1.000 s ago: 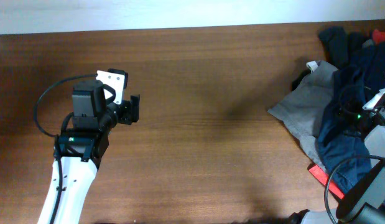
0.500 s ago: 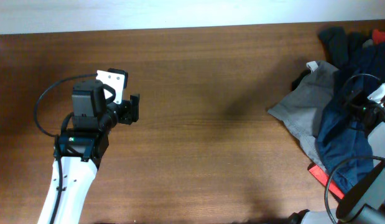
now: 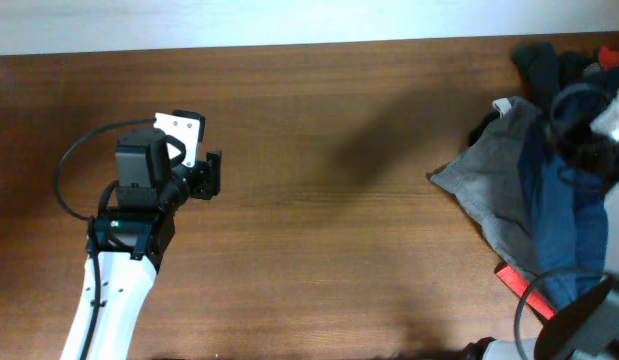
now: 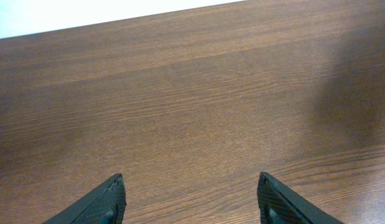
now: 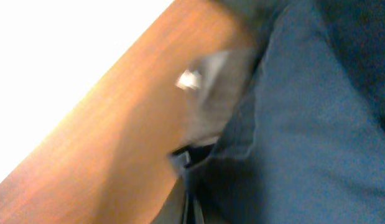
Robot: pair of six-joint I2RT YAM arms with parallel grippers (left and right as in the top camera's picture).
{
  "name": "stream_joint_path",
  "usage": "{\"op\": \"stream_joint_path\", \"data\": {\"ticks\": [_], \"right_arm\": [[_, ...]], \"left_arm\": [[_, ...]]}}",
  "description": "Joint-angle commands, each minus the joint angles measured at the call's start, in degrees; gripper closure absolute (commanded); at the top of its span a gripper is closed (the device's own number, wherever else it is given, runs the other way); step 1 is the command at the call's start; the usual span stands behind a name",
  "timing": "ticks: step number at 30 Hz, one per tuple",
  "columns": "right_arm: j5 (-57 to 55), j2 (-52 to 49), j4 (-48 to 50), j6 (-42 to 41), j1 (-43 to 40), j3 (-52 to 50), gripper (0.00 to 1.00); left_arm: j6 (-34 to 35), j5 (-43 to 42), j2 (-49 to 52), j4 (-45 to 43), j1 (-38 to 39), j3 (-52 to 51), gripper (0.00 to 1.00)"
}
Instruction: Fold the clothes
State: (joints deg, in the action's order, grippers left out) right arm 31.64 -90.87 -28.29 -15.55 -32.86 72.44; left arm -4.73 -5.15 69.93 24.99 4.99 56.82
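From overhead, the clothes lie heaped at the right edge of the table (image 3: 329,130), a blue garment (image 3: 554,215) over a grey garment (image 3: 479,180). The right gripper (image 3: 592,140) above them is a blur, its jaws unreadable, and the left gripper (image 3: 211,175) sits well apart over bare wood. The left wrist view shows that claw spread wide and empty. The right wrist view is smeared blue cloth beside grey, and the claw has pinched the blue cloth and is lifting it, which could drag the heap off the edge.
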Motion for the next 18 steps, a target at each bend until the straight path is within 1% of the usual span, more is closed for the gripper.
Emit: {"op": "stream_joint_path", "data": {"ticks": [1,3,4,7,12,13,14,18], "right_arm": [[5.18,4.37,-6.21,3.39,11.61,11.72,0.96],[5.14,4.31,-7.82,4.42,19.21,14.95,0.97],[3.93,4.28,-7.48,4.59,24.37,15.26,0.96],[-0.20,2.84,-8.61,4.57,35.28,15.19,0.96],[-2.05,-4.28,-8.44,4.57,51.04,15.10,0.96],[-2.64,-5.11,-8.22,4.57,52.17,15.10,0.96],[-3.23,-7.45,-7.56,4.57,55.28,15.10,0.96],[-3.30,-10.16,-7.52,4.61,59.93,15.10,0.96]], "left_arm": [[0.17,0.61,0.13,-0.04,0.11,1.20,0.33],[0.15,0.63,0.13,0.35,0.11,1.20,0.33],[0.15,0.63,0.13,0.57,0.11,1.20,0.33],[0.15,0.61,0.13,1.33,0.11,1.20,0.33],[0.15,0.61,0.13,1.62,0.11,1.20,0.32],[0.15,0.61,0.13,1.62,0.11,1.20,0.31],[0.15,0.61,0.13,1.62,0.11,1.20,0.31],[0.15,0.61,0.13,1.62,0.11,1.20,0.31]]}}
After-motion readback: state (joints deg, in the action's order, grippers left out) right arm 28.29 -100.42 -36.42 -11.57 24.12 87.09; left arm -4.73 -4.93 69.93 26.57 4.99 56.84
